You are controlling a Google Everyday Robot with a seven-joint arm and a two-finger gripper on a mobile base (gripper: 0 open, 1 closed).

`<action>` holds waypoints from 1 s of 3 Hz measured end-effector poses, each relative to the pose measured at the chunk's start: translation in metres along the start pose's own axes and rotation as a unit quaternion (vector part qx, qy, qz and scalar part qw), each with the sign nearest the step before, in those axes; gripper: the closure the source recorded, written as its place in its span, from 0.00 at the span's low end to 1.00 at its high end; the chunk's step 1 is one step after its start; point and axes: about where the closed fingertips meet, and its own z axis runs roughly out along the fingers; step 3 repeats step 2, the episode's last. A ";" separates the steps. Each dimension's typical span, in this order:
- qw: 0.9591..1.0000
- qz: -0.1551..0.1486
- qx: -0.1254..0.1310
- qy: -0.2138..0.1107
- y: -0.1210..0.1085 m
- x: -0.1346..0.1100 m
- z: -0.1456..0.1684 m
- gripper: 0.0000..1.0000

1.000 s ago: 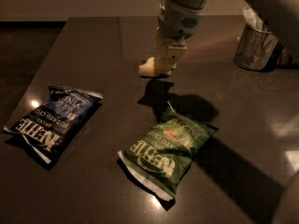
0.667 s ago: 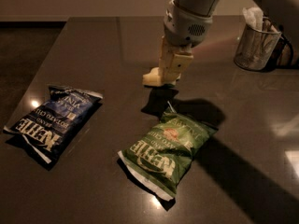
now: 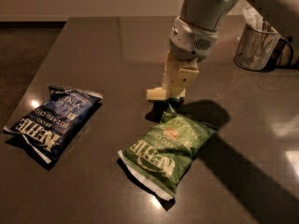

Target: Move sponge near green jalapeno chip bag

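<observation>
Since the earlier frame, the gripper (image 3: 174,90) and the sponge (image 3: 156,94) have been carried down the table toward the green jalapeno chip bag (image 3: 167,149), while both bags have been left where they lay.

At the left, a dark blue chip bag (image 3: 53,123) is seen lying flat, its crinkled foil catching small highlights and its white lettering turned upside down to the camera. Toward the middle, the sponge is being let go by the gripper's pale, blocky jaws. It is a small, soft, pale yellow block with a curved edge, it juts out to the left, and a dark shadow is cast on the surface just below it. The sponge is placed just beyond the top corner of the green bag, very near it; whether the two touch cannot be told. The green bag is laid diagonally, puffed and wrinkled, with white lettering and a small orange-red emblem. At the far right, a round metal mesh cup (image 3: 254,48) stands upright, with pale contents that cannot be made out.

Everything is borne by a dark, smooth, glossy table (image 3: 93,50), in which faint reflections are shown. A dark floor (image 3: 23,55) is seen at the left, and a pale wall (image 3: 84,1) behind.
</observation>
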 end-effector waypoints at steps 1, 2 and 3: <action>1.000 -0.001 0.019 -0.007 -0.010 -0.004 0.000 0.15; 0.999 -0.002 0.032 -0.011 -0.017 -0.008 0.000 0.00; 0.999 -0.002 0.032 -0.011 -0.017 -0.008 0.000 0.00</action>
